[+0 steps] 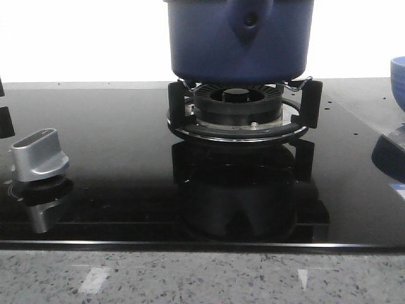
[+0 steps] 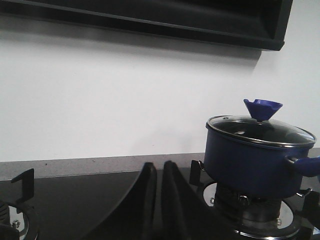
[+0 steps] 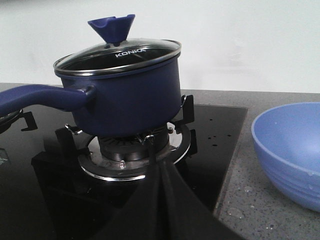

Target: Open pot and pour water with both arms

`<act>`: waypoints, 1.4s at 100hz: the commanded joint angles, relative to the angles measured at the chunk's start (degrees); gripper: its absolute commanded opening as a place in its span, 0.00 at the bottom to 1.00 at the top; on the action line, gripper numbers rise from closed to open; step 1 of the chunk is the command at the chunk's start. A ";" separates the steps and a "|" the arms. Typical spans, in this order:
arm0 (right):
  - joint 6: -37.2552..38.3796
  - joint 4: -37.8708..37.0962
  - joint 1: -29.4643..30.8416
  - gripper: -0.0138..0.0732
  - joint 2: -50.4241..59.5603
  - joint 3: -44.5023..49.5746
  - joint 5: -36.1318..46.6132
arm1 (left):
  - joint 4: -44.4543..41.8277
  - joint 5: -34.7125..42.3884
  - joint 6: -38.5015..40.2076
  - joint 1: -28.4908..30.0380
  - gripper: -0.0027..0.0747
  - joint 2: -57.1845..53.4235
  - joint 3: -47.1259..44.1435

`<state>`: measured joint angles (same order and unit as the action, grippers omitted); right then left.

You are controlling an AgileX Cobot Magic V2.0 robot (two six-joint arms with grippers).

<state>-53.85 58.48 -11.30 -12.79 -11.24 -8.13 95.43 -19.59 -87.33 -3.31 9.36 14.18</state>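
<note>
Left pincer (image 2: 159,200) closed, right pincer (image 3: 162,200) closed, pot (image 3: 125,95) lid (image 3: 117,55) reads KONKA

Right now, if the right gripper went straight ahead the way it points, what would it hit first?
Probably the burner ring under the pot; the shut fingers aim at its near edge, though depth is hard to judge.

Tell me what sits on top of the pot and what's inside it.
A glass lid with a blue funnel-shaped knob covers the pot. Through the glass only dark reflections show; whether it holds water cannot be told.
</note>
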 commanded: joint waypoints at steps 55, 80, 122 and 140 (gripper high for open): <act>-0.66 0.85 -0.15 0.08 -0.31 -1.45 2.64 | 0.93 0.66 0.05 0.09 0.01 0.57 1.56; -0.66 0.85 -0.15 0.08 -0.31 -1.45 2.64 | -34.54 9.71 34.86 1.16 0.01 0.79 1.06; -0.66 0.85 -0.15 0.08 -0.31 -1.45 2.64 | -87.95 20.83 96.53 1.16 0.01 -7.89 -14.39; -0.66 0.85 -0.15 0.08 -0.31 -1.45 2.64 | -90.20 18.44 96.53 0.92 0.01 -11.18 -16.13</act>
<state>-53.85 58.56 -11.30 -12.79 -11.24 -8.13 6.57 -4.90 8.33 -2.23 -0.16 -0.07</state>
